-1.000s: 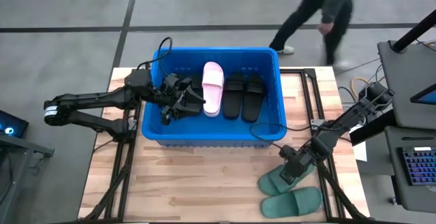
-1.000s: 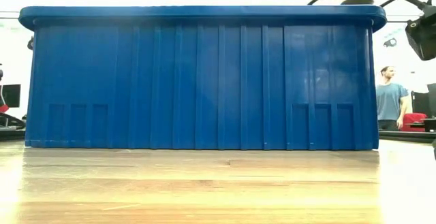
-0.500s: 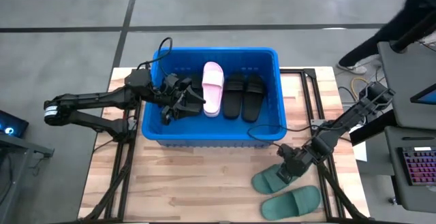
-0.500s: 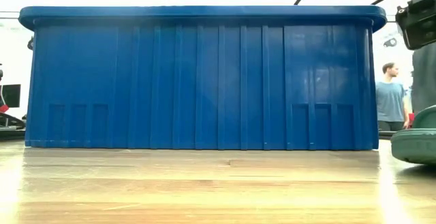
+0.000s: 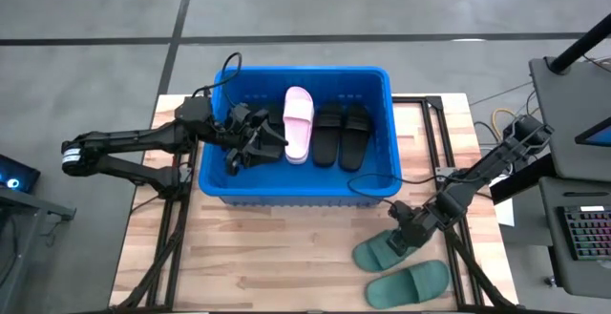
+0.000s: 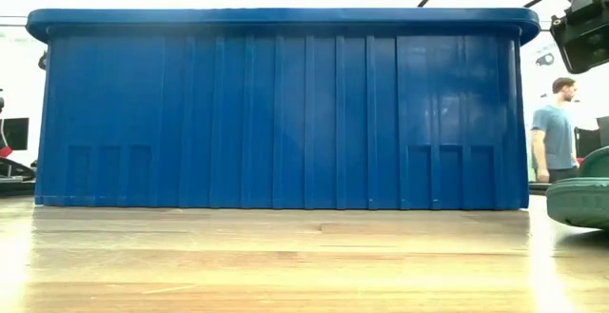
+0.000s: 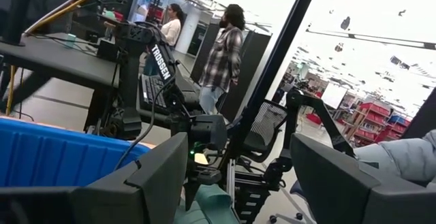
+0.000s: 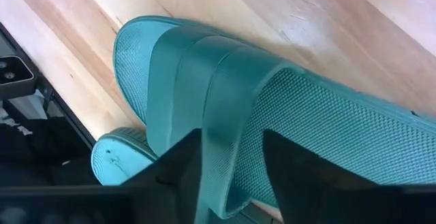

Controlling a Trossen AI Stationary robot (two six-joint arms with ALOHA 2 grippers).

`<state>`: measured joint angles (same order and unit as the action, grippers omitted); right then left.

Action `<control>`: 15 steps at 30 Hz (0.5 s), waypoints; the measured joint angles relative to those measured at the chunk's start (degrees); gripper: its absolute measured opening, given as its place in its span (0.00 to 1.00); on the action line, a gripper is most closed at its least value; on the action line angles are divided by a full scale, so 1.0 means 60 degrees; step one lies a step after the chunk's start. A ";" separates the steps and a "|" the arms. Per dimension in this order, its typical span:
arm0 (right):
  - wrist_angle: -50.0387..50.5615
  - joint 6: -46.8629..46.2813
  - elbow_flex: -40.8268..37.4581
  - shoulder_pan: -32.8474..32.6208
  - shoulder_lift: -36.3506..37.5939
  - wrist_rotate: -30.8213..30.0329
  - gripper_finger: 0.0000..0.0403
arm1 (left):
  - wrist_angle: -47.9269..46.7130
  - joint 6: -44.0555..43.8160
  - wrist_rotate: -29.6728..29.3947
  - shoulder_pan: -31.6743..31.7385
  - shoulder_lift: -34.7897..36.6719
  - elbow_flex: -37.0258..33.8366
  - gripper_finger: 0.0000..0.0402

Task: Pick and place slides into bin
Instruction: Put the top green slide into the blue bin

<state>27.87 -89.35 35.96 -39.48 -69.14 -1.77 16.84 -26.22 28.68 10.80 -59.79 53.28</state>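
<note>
The blue bin [image 5: 296,196] stands at the table's far middle, and in the low view its near wall [image 6: 285,113] fills the picture. Inside it lie a pink slide [image 5: 298,123], two black slides [image 5: 341,135] to its right, and more black footwear to its left, partly hidden by my left gripper. My left gripper [image 5: 274,145] hangs open in the bin's left half with nothing between its fingers [image 7: 157,183]. Two green slides rest sole-down on the wood at the near right: one [image 5: 379,253] under my right gripper [image 5: 401,244], the other [image 5: 410,282] nearer the table's edge. My right gripper is open, with that slide's strap between its fingers. My right gripper has one finger [image 8: 300,176] under the strap's edge [image 8: 221,163] of the green slide and the other finger outside it. The fingers slant down from the table's right. The slide lies flat on the table. I cannot tell whether the fingers touch the strap.
Black frame rails [image 5: 444,152] and cables run along the table's right side next to my right arm. Bare wood [image 5: 267,257] lies in front of the bin. A person [image 6: 554,127] stands in the room beyond the table's right side.
My right gripper has moved a little toward the table's left edge, and the green slide has slid that way along the wood, coming into the low view at its right. A person behind the far edge has walked off to the right.
</note>
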 joint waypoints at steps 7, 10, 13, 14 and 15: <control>-0.0610 0.0211 -0.0307 0.0000 -0.0073 -0.0021 0.45 | -0.0038 -0.0007 0.0177 -0.0003 0.0000 0.0000 0.61; -0.1930 0.0429 -0.0583 -0.0015 -0.0056 -0.0441 0.45 | -0.0229 -0.0016 0.0180 -0.0003 0.0000 -0.0004 0.61; -0.2574 0.0508 -0.0784 -0.0022 -0.0102 -0.0491 0.43 | -0.0346 -0.0022 0.0184 0.0001 0.0000 -0.0004 0.61; -0.2510 0.0375 -0.0816 -0.0024 -0.0134 -0.0496 0.42 | -0.0384 -0.0021 0.0181 0.0000 0.0000 -0.0004 0.61; -0.2476 0.0261 -0.0847 -0.0026 -0.0171 -0.0493 0.41 | -0.0419 -0.0015 0.0184 0.0000 0.0000 -0.0004 0.61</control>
<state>13.02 -87.78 30.88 -39.64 -70.17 -4.73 14.32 -26.30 29.78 10.81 -59.79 53.25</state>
